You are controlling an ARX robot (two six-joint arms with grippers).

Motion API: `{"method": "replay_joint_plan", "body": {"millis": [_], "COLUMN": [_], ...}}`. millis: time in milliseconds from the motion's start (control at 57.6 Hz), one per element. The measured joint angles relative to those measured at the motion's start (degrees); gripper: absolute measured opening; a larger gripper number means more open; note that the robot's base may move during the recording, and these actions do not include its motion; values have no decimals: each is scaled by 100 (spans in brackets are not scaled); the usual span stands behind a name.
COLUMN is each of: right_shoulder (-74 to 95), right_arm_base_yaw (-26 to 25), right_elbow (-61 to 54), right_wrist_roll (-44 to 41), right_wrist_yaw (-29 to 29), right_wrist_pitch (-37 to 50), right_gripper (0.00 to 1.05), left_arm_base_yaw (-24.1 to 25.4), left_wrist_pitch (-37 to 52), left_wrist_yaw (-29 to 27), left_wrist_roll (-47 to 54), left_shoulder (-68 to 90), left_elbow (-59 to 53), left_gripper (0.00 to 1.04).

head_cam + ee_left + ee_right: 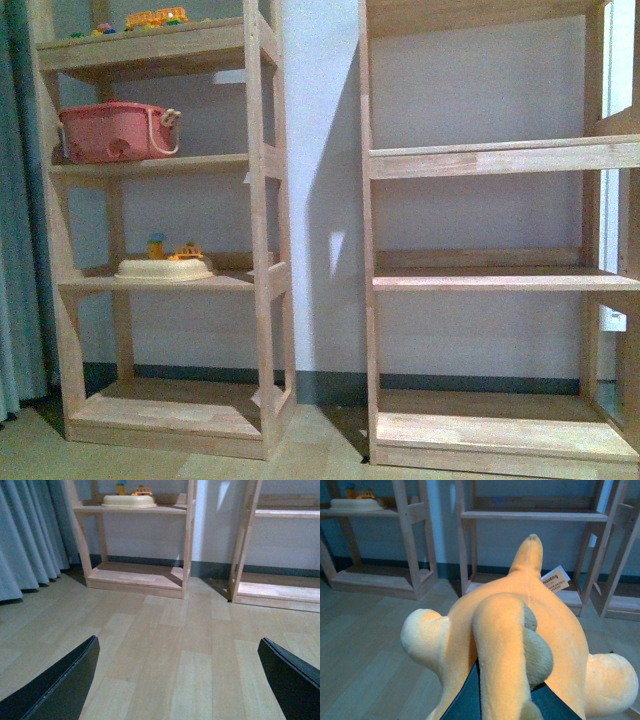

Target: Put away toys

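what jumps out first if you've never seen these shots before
The yellow-orange plush toy fills the right wrist view, gripped in the right hand. In the front view, the left shelf unit and the right shelf unit stand against the wall, with a pink basket on an upper shelf of the left one. The left hand hangs open above the wood floor.

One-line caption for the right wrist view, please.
Right gripper holding the yellow-orange plush toy above the wood floor, wooden shelves ahead.
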Motion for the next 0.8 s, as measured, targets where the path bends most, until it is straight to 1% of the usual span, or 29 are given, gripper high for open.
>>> {"method": "replay_joint_plan", "body": {"millis": [122, 417, 486, 608, 799], "right_shoulder": [0, 2, 0, -2, 0], "right_arm_base_yaw": [7, 7, -7, -13, 0], "right_elbow": [-2, 0, -2, 0, 0], "right_wrist_roll": [0, 0, 0, 0, 2], "right_wrist_yaw": [-90, -98, 7, 44, -109], "right_wrist_pitch": [0, 0, 0, 0, 0], "right_gripper": [7, 7, 7, 7, 7], "left_arm_base_yaw": [2, 13, 7, 7, 11], "left_wrist_pitch": [0, -2, 0, 0, 0], "left_wrist_yaw": [2, -28, 57, 31, 0], "left_wrist_roll": [0, 0, 4, 2, 2], "left_shoulder": [-2, 0, 4, 4, 2], "left_elbow": [0, 0, 0, 0, 0], "left_gripper": [98, 98, 98, 98, 98]}}
